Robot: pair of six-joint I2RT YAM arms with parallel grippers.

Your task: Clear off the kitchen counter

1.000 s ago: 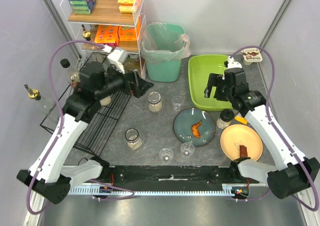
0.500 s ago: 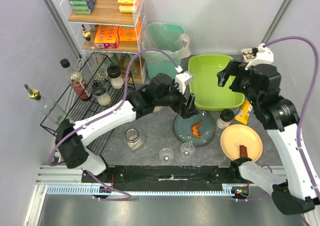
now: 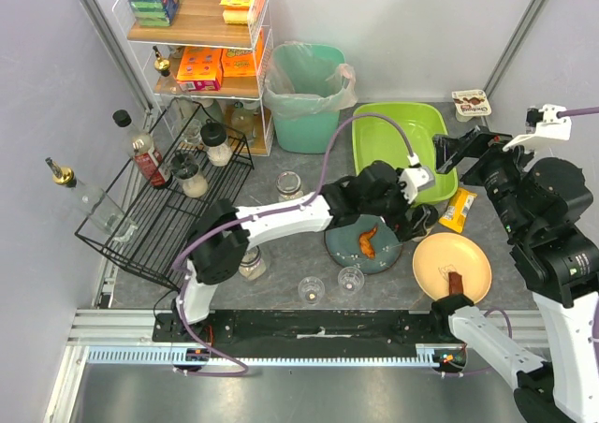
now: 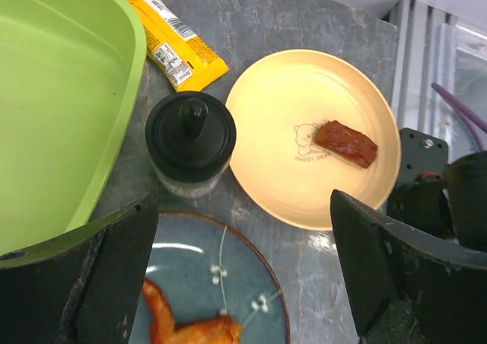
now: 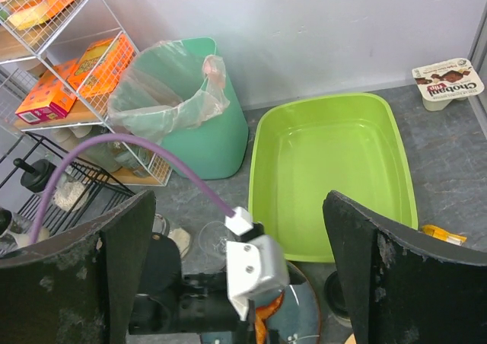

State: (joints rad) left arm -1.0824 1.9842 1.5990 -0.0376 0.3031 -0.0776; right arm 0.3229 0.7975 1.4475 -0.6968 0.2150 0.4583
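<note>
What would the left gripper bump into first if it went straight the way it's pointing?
Probably the black-lidded jar, just ahead of the left gripper, whose jaws stand open. The blue plate beside it is close too; depth is unclear.

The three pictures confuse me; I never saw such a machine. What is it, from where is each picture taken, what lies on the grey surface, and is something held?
These are two robot arms bolted at the near edge of the kitchen counter. One camera looks down from above; the other two sit on the wrists, so the dark shapes at their sides are fingers. The left gripper hangs open above a black-lidded jar, a blue plate and a yellow plate, each plate with food. The right gripper is open, raised near the green tub. Nothing is held.
</note>
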